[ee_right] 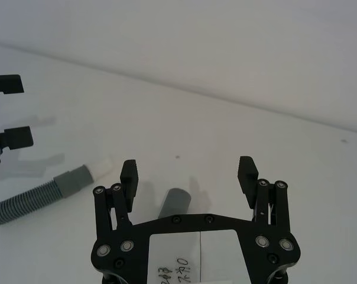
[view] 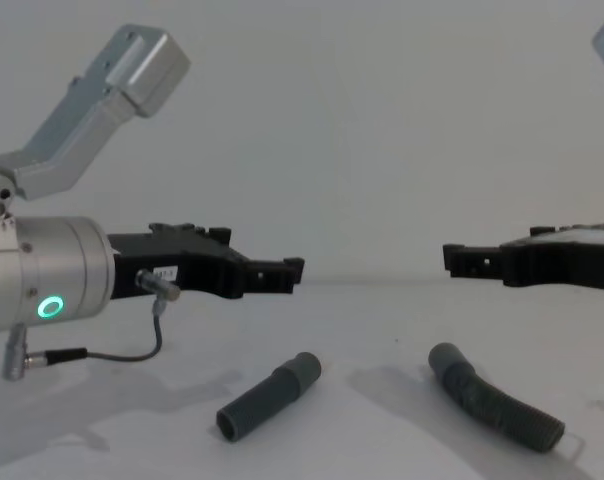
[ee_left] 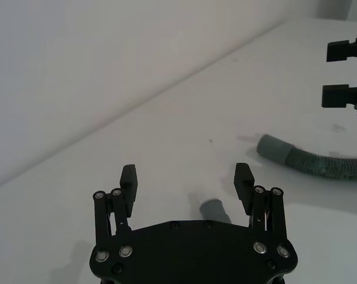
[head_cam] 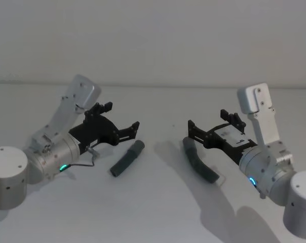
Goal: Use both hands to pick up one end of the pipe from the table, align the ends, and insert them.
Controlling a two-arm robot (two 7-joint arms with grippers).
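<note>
Both pieces of the pipe lie on the white table (head_cam: 153,217). The straight dark grey tube (head_cam: 126,158) rests just in front of my left gripper (head_cam: 122,116), which hovers open and holds nothing. In the right wrist view the tube (ee_right: 45,194) shows its grey end (ee_right: 103,166). The curved corrugated hose (head_cam: 198,162) lies under my right gripper (head_cam: 207,119), also open and holding nothing. Its smooth cuff (ee_left: 273,147) points toward the tube. From the chest, the tube (view: 267,397) and the hose (view: 492,398) lie apart, below both grippers.
A thin grey cable (view: 112,352) loops from the left wrist to the left gripper. A pale wall (head_cam: 153,40) rises behind the table's far edge. Bare table lies between the two pieces and toward the front.
</note>
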